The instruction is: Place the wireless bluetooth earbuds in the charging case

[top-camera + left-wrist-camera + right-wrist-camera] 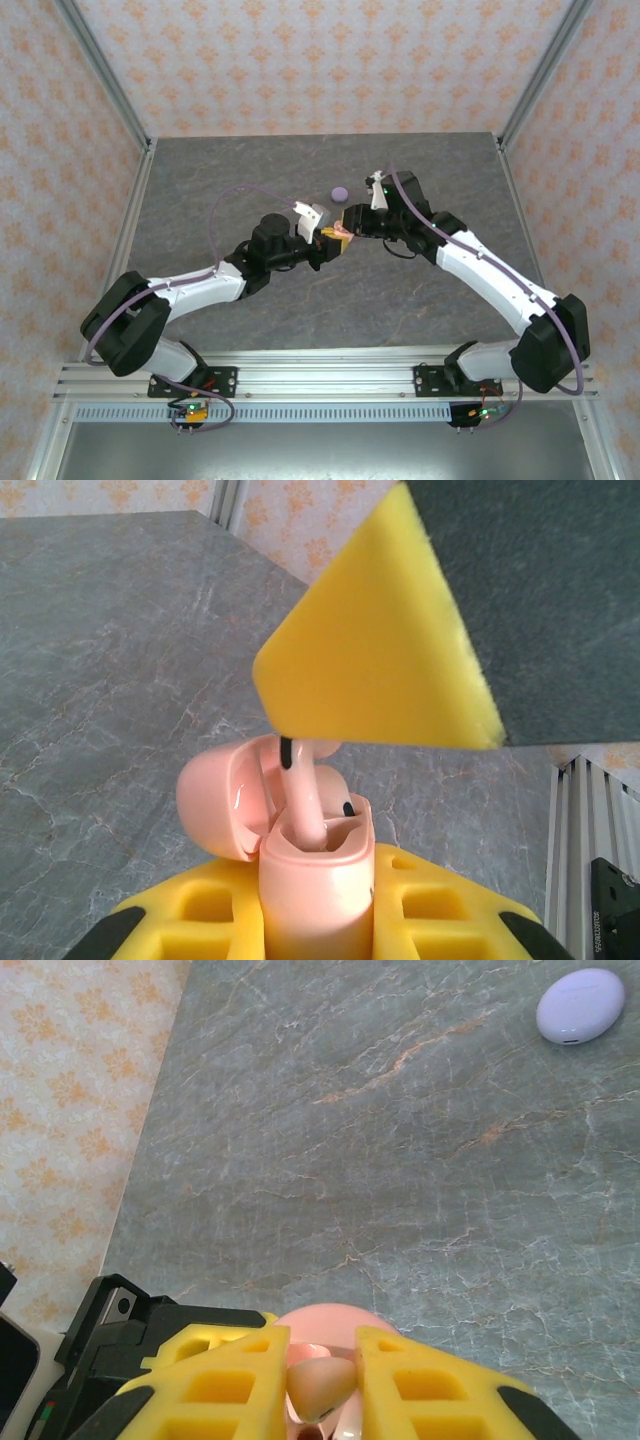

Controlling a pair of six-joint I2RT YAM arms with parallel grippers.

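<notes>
The left tool [325, 241] is clamped on the pink case [315, 885]. In the left wrist view its two yellow fingers [160, 927] press the sides of the case, which stands upright between them with its mouth facing away from the tool. The lid [215, 795] hangs open to that tool's left.

The right tool [352, 228] meets the left tool tip to tip above the middle of the desk [220, 190], with the case between the two. The right tool is closed on a pale pink earbud [320, 1385]. In the right wrist view the earbud's head is pinched between its two yellow fingers [178, 1348], and the round pink case shows just beyond the fingertips.

Seen from the left tool, one finger of the right tool is a big yellow wedge [370, 650] hanging straight over the case. The earbud's stem [300, 800] reaches down from under the wedge, with its lower end inside the case's left socket and its head hidden behind the wedge. Just beside it, what looks like a second earbud [343, 802], pale pink with a dark mark, stands in the right socket; I cannot tell how deep it sits.

A lilac case [580, 1005] lies shut on the desk, well ahead of the right tool and off to its right, apart from both tools
</notes>
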